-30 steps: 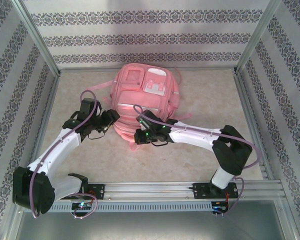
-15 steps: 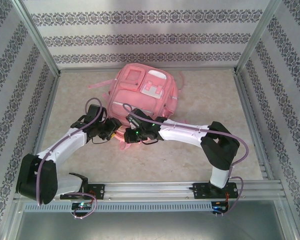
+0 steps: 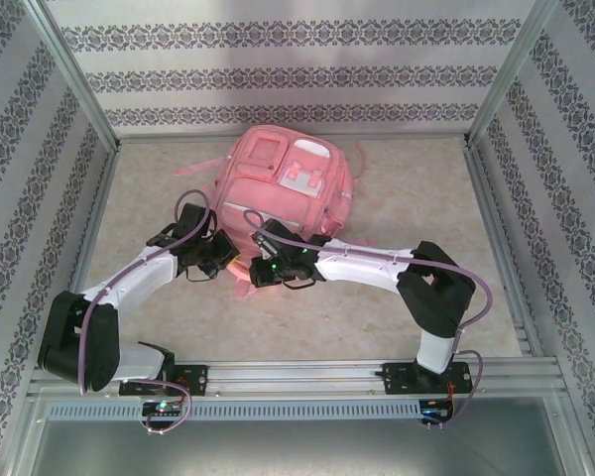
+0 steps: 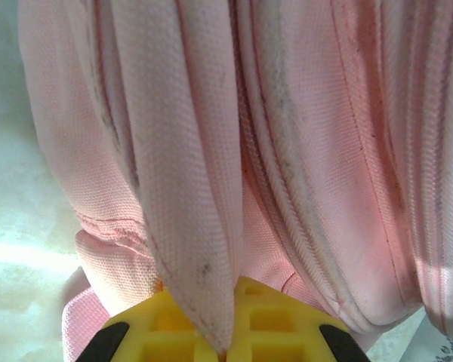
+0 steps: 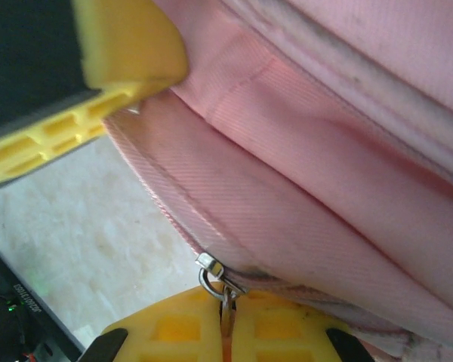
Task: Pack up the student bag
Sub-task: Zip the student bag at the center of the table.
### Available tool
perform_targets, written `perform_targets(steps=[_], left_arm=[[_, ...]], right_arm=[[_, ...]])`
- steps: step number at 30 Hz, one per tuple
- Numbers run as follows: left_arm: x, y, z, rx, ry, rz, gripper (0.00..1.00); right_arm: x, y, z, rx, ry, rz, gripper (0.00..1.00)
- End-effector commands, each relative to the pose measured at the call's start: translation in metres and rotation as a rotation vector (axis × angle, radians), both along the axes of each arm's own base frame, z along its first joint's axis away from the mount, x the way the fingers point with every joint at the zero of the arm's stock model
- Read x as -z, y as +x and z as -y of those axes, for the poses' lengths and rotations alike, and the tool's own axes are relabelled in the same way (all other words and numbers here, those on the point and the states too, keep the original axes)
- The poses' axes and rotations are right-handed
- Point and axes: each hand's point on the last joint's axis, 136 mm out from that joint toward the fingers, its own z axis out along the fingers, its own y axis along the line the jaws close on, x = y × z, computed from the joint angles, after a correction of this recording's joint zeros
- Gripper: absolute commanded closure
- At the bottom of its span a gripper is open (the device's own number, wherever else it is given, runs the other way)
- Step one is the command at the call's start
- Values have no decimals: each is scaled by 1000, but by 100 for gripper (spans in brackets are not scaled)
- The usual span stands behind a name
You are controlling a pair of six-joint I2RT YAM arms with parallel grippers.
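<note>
Well, student bag (image 3: pixel 283 188): flat on marbled table (image 3: pixel 407 198), centre toward 12 o'clock.
Left gripper (image 4: pixel 223 351): clamped on the bag's pink fabric fold, 6 o'clock edge.
Right gripper (image 5: pixel 226 343): pinching metal zip pull (image 5: pixel 210 265); left's yellow finger (image 5: pixel 128 45) close at 10 o'clock.
Lettering: tiny print on black strip (image 5: pixel 23 302), unreadable.

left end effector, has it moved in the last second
Yes: the left end effector moved down and slightly toward the near rail, closing on the bag at its near edge.
</note>
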Motion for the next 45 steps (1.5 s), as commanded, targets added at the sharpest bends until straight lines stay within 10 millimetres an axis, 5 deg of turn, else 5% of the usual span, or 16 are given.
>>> perform_targets(steps=[1, 37, 41, 45], left_arm=[[-30, 14, -11, -9, 61, 106, 100], [-47, 14, -39, -18, 121, 142, 100], [-46, 20, -50, -33, 141, 134, 100], [-41, 32, -55, -38, 115, 109, 90]], right_arm=[[6, -8, 23, 16, -70, 18, 100], [15, 31, 134, 218, -92, 67, 100], [10, 31, 127, 197, -43, 54, 100], [2, 23, 95, 151, 34, 31, 100]])
